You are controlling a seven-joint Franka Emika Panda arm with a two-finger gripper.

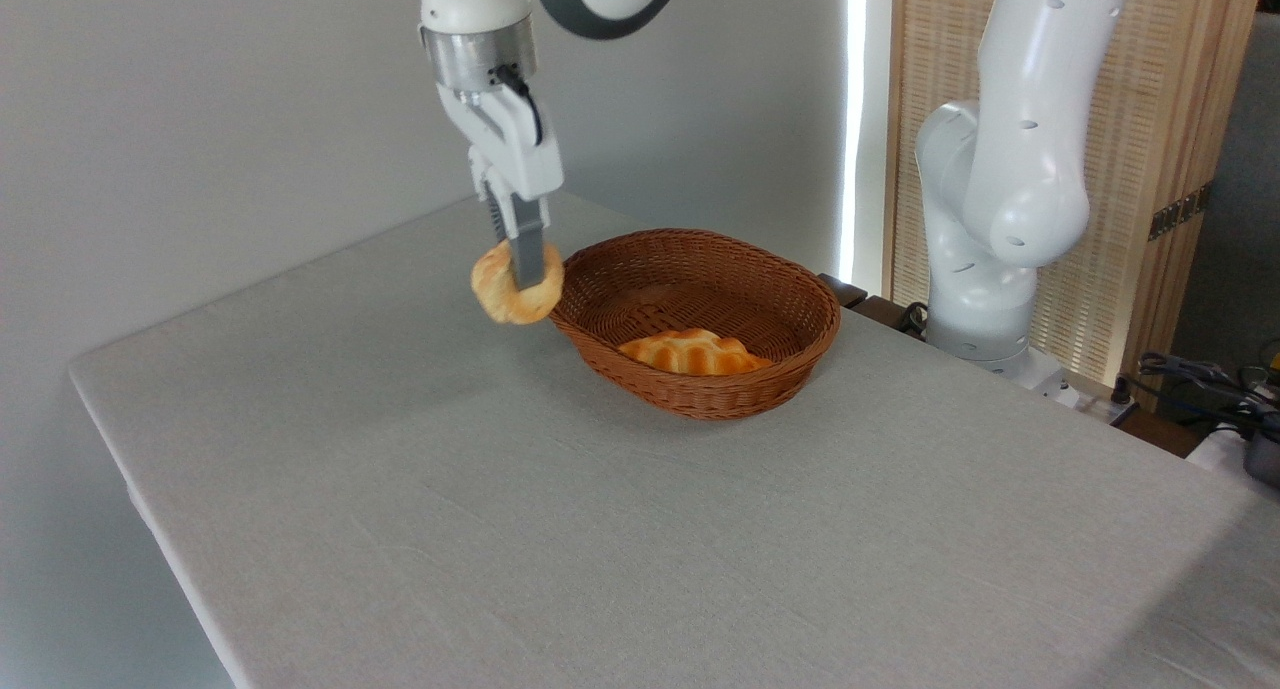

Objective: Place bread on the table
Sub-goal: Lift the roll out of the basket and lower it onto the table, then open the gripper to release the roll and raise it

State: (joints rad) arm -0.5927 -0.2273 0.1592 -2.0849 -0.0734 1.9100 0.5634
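The bread (503,295), a small lumpy golden-tan bun, hangs in the air just left of the wicker basket's rim, above the light grey table (400,469). My gripper (521,269) points straight down and is shut on the bun, with one finger (527,252) crossing its front. The other finger is hidden behind the bun. The bun sits clear of the table surface, and a faint shadow lies on the cloth below it.
An oval brown wicker basket (780,354) stands right of the bun and holds an orange ridged pastry (694,352). The arm's white base (985,269) rises at the back right. Cables (1200,379) lie at the far right edge.
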